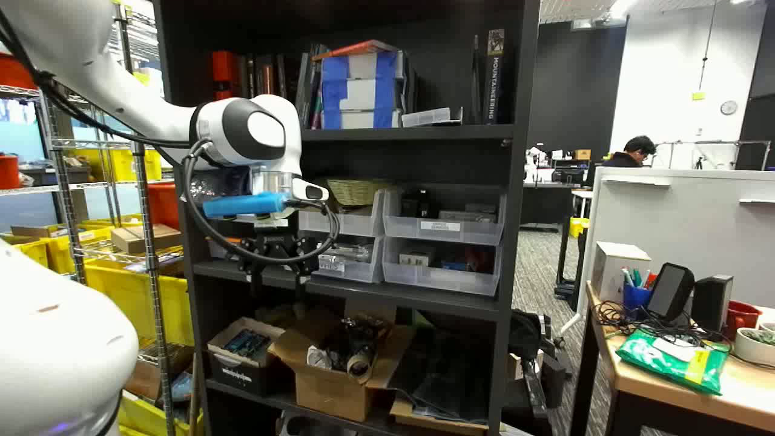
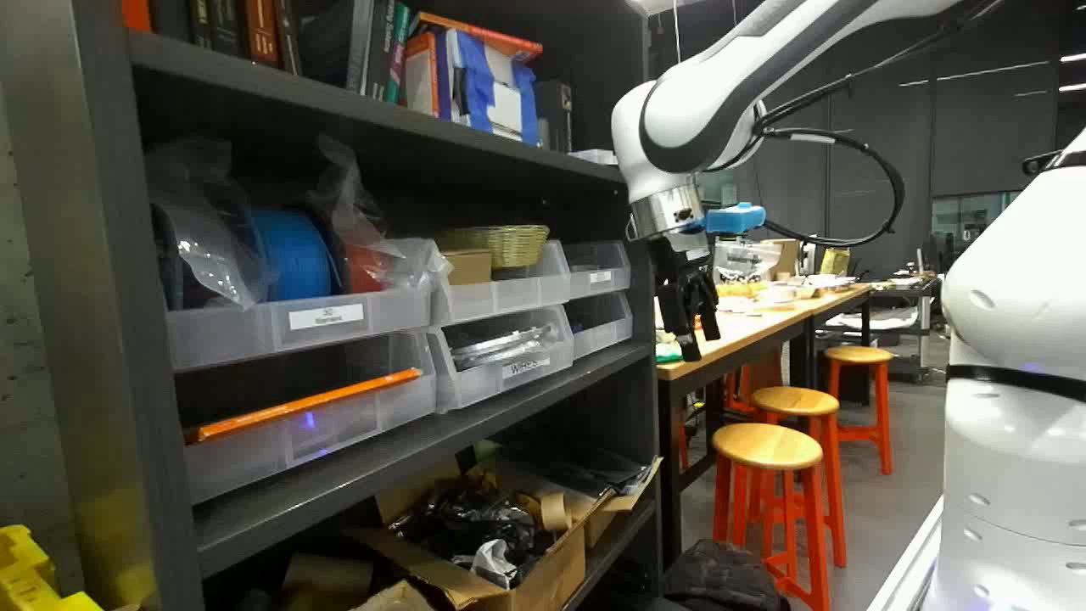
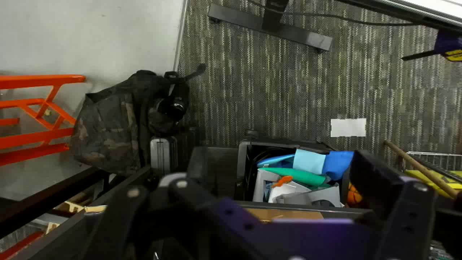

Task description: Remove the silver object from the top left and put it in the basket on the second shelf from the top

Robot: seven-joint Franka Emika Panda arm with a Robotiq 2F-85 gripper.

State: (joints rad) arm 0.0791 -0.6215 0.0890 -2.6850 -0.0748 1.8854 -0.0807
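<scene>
My gripper (image 1: pixel 278 289) is open and empty, fingers pointing down, in front of the black shelving unit. It also shows in an exterior view (image 2: pixel 697 335) and in the wrist view (image 3: pixel 284 169), its two black fingers wide apart. A yellow-green woven basket (image 1: pixel 355 192) sits on top of a clear bin, beyond the gripper; it also shows in an exterior view (image 2: pixel 519 245). The shelf (image 1: pixel 412 132), a wide black board with books, is above the bins. The unit's top is out of view. I cannot tell which thing is the silver object; silvery packages (image 2: pixel 502 346) lie in a lower bin.
Clear bins (image 1: pixel 442 278) stand in two rows on the board below the books. Bagged spools (image 2: pixel 293 255) fill the upper left bin. Cardboard boxes (image 1: pixel 333 384) are lower down. A wire rack (image 1: pixel 148 242) and a wooden table (image 1: pixel 684 387) flank the unit.
</scene>
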